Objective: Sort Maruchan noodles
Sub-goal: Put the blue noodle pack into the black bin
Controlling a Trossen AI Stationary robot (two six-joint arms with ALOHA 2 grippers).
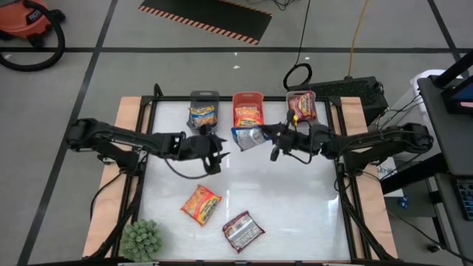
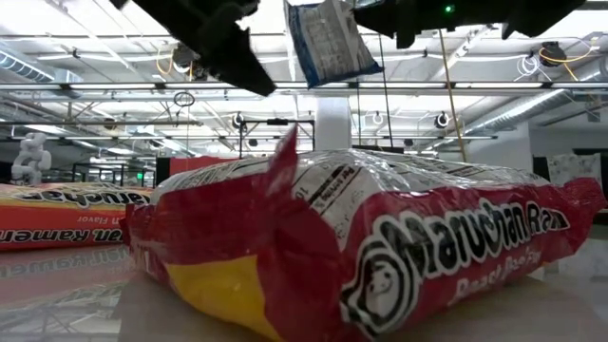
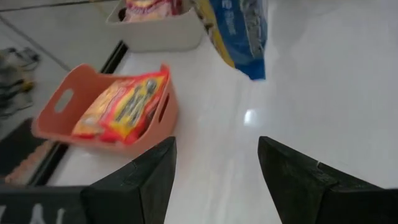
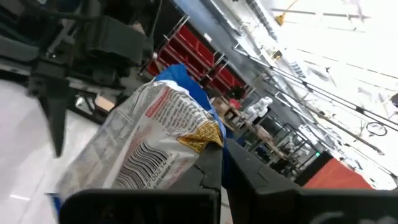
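My right gripper (image 1: 270, 135) is shut on a blue-and-silver Maruchan packet (image 1: 247, 137) held above the table in front of the orange bin (image 1: 248, 97). My left gripper (image 1: 216, 154) hovers open just left of it, touching nothing; in the left wrist view its gripper (image 3: 214, 165) points toward the bins, with the blue packet (image 3: 239, 31) hanging ahead. An orange-yellow packet (image 1: 201, 205) and a red-silver packet (image 1: 242, 230) lie flat on the near part of the table. The red-silver packet (image 2: 380, 247) fills the low view. My right gripper pinches the blue-and-silver packet by one crinkled end (image 4: 200, 135) between its two fingers (image 4: 249, 174), coming level from the table's right. The packet is lifted clear of the table, and in the low view its free end (image 2: 328, 38) hangs below the gripper.
Three bins stand along the far edge: a grey bin (image 1: 203, 95) holding a blue-and-yellow packet, the orange bin holding an orange-red packet (image 1: 248, 114), and a pale bin (image 1: 301, 94) holding a red packet. A green plant (image 1: 140, 240) sits at the near left corner.
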